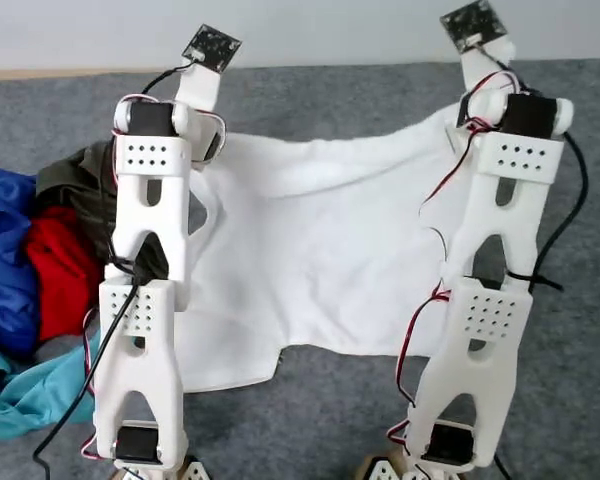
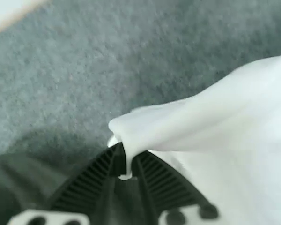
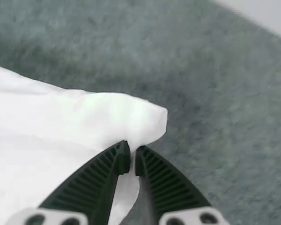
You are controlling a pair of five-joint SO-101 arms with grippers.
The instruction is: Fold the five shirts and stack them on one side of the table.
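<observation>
A white shirt lies spread over the grey table between the two arms. My left gripper is shut on one far corner of the white shirt, the cloth bunched up between the black fingers. At the other far corner my right gripper is shut on a fold of the white shirt. In the high view the left arm stands at the shirt's left side and the right arm at its right side. Both held corners sit a little above the carpet.
A heap of other shirts lies at the table's left edge: blue, red, dark olive and teal. Grey carpet covers the table, bare on the right and beyond the shirt.
</observation>
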